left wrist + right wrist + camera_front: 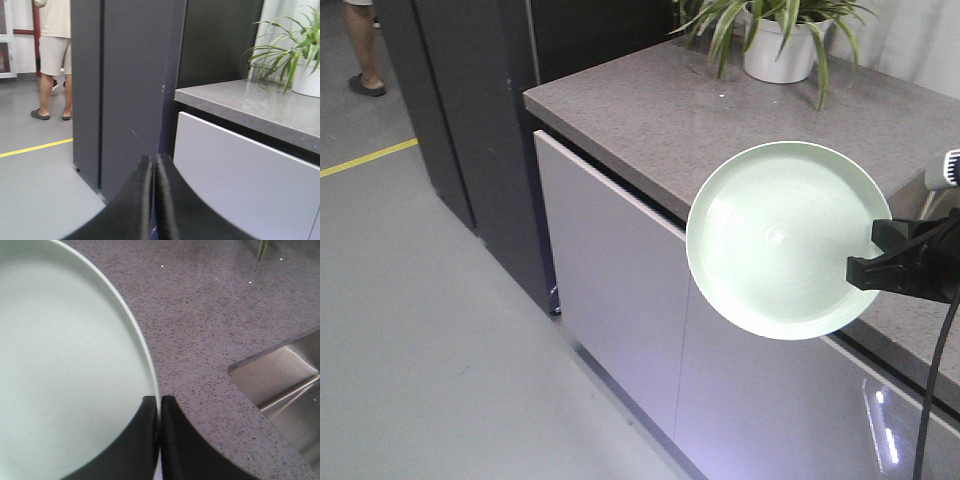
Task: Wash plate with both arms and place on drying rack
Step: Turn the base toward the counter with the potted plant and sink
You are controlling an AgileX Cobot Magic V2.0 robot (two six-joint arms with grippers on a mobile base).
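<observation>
The plate (pixel 775 235) is in the air, tilted so its hollow faces the front camera. It hangs past the front edge of the surface (pixel 650 110) and partly before the pale doors (pixel 610 270) below it. The right tool (pixel 865 258) is clamped on the plate's right rim. The right wrist view shows the rim pinched between the two black fingers (pixel 145 440). A black cable (pixel 932 390) drops from that arm.

The left tool (pixel 154 162) has its fingers pressed together with nothing between them. It points toward a tall dark unit (pixel 125 75).

The surface is grey speckled stone, matte and bare across most of its width. A plant (pixel 760 20) in a white pot (pixel 780 50) stands at its far end, near a pale wall. Set into the stone on the right is a steel sink (pixel 287 385), of which only a corner shows. The doors under the surface are flat, handleless and light grey, with a dark gap beneath the stone.

The dark unit stands just beside the surface's left end. The floor (pixel 420 350) is smooth grey, crossed by a yellow line (pixel 365 158). Beyond the unit a person (pixel 52 50) in light shorts and sandals stands on the floor.
</observation>
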